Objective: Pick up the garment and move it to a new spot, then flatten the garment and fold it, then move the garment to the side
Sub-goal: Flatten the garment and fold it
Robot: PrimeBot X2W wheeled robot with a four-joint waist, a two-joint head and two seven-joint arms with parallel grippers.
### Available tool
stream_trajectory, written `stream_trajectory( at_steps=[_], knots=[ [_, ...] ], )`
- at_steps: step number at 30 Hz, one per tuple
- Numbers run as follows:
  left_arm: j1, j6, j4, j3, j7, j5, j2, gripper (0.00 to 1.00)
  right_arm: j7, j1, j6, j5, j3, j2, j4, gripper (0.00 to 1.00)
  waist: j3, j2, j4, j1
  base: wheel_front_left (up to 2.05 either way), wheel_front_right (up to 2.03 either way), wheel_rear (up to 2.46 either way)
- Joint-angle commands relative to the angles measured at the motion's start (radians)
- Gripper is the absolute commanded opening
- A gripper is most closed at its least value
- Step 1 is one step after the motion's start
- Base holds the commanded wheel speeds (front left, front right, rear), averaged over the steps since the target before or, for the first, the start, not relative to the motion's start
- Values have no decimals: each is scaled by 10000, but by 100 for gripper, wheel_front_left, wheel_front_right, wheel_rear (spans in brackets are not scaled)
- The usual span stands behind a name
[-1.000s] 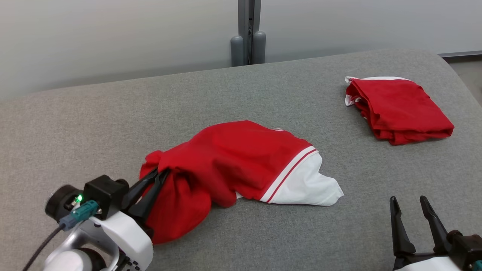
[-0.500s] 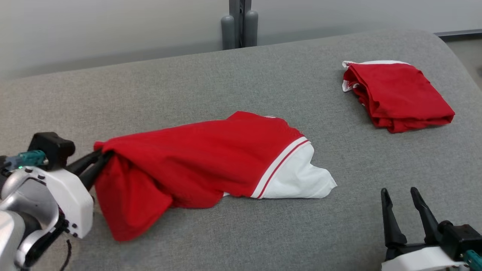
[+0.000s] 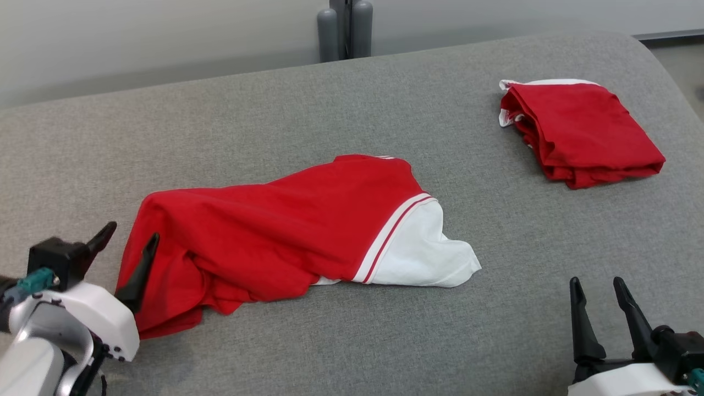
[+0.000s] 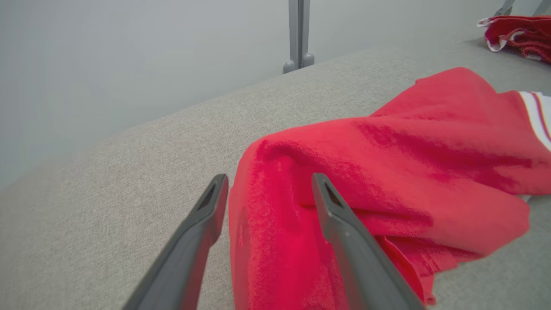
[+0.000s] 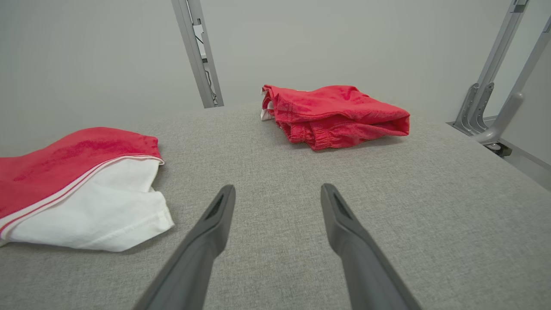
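Red garment (image 3: 286, 220) lies stretched across the centre of the frame, probably laid out for flattening. Left gripper (image 3: 131, 235), lower left, stands wide open astride its edge, holding nothing; right gripper (image 3: 597, 285), lower right, is open, empty.

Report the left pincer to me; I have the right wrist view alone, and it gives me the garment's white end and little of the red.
Observer: The left pincer stands open, clamped on nothing.
Operator: Say where its fingers sit.
Observer: One finger lies over the garment's red end; the other is off the cloth, above the gray surface.
Operator: Describe that red end.
Observer: It lies bunched in loose folds, down on the surface, not lifted.
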Motion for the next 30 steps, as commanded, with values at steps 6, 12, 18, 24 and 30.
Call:
stream_trajectory(
  at_steps=[6, 12, 18, 24, 30],
  knots=[
    [1784, 1018, -2223, -305, 160, 38, -447, 100, -4, 238, 1, -202, -40, -43, -93, 100, -383, 0, 512, 0, 0, 0, 0],
    [1785, 972, -2740, -1100, 821, 357, -642, 100, -4, 12, 1, -391, 137, -47, -158, 100, -158, 0, 831, 0, 0, 0, 0],
    [1294, 1035, -1944, -1262, 847, 644, -726, 100, -4, -136, 1, -470, 225, -47, -208, 100, 85, 0, 800, 0, 0, 0, 0],
    [1153, 1020, -1096, -1193, 801, 631, -611, 0, -4, -23, 1, -388, 175, -46, -156, 100, 189, 0, 647, 0, 0, 0, 0],
    [1054, 907, -947, -1137, 667, 456, -640, 0, -4, -29, 1, -304, 187, -47, -117, 100, 110, 0, 543, 0, 0, 0, 0]
  ],
)
